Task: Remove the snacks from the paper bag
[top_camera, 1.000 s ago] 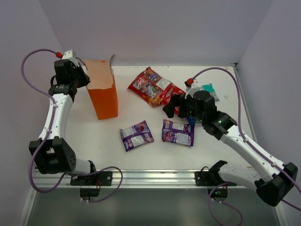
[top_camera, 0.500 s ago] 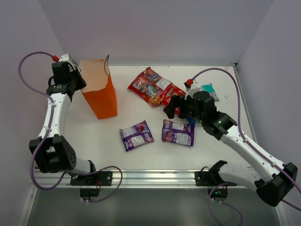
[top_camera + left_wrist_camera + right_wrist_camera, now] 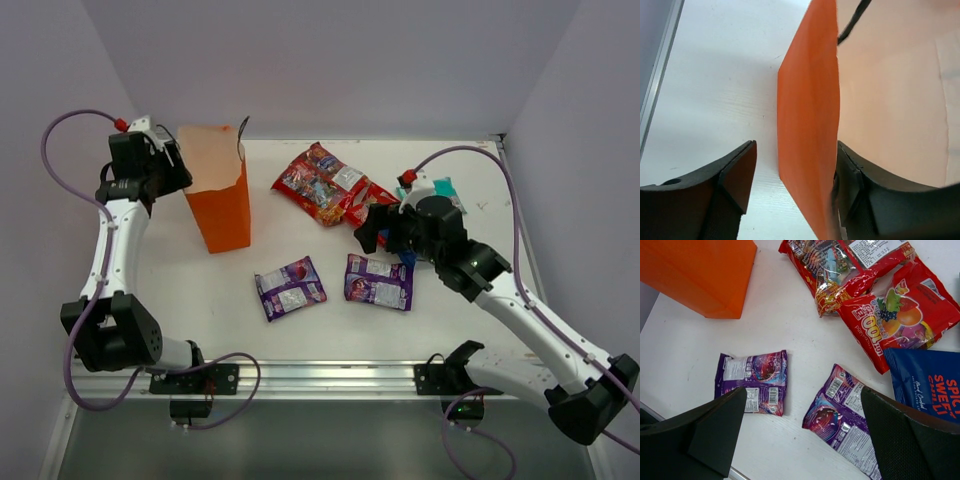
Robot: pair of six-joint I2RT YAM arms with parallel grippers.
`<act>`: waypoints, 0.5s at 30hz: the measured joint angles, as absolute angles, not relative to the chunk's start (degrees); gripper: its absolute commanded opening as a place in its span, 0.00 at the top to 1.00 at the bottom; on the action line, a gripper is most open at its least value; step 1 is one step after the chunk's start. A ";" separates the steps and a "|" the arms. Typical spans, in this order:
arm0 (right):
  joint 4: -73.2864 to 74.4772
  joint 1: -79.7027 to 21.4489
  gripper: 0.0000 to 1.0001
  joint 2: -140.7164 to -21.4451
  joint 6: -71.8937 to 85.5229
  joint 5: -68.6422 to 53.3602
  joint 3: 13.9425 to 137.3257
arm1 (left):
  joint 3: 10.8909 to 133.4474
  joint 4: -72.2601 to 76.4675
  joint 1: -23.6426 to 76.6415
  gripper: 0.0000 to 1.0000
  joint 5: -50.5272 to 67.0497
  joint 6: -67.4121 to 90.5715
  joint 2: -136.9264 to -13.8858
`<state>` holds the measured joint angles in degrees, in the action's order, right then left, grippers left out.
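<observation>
One paper bag wall inside the released left gripper; right gripper spread above snacks.

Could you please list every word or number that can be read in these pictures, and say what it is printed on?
"SPIC", "SWEE", "CHILI", cut off by the picture's edge: dark blue packet.
"100", big yellow numerals, turned sideways: red fruit packet.
Purple packets: print too small to read.
Second red packet: white label too small to read.
Orange paper bag: no text.
</observation>
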<state>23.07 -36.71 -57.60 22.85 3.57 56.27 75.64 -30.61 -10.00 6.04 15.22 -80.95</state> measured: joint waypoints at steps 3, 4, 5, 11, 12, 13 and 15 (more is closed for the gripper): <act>23.29 -36.71 0.01 -56.86 22.72 3.81 56.29 | 76.38 -31.68 -10.00 0.25 6.59 14.92 -80.42; 23.33 -36.71 0.01 -56.53 22.59 3.99 56.29 | 76.73 -32.03 -10.00 0.24 6.79 14.74 -80.31; 23.40 -36.71 0.01 -56.18 22.46 4.08 56.29 | 77.03 -32.27 -10.00 0.22 6.94 14.66 -80.23; 24.82 -36.71 0.01 -53.82 21.67 5.54 56.58 | 78.19 -33.04 -10.00 0.09 8.38 13.74 -79.79; 25.06 -36.71 0.01 -53.47 21.52 5.69 56.75 | 78.28 -33.34 -10.00 0.07 8.73 13.67 -79.75; 25.39 -36.71 0.01 -53.15 21.32 6.04 56.99 | 78.32 -33.71 -10.00 0.06 8.97 13.58 -79.68; 25.76 -36.71 0.01 -52.56 21.02 6.50 57.36 | 78.32 -34.48 -10.00 0.03 9.41 13.15 -79.44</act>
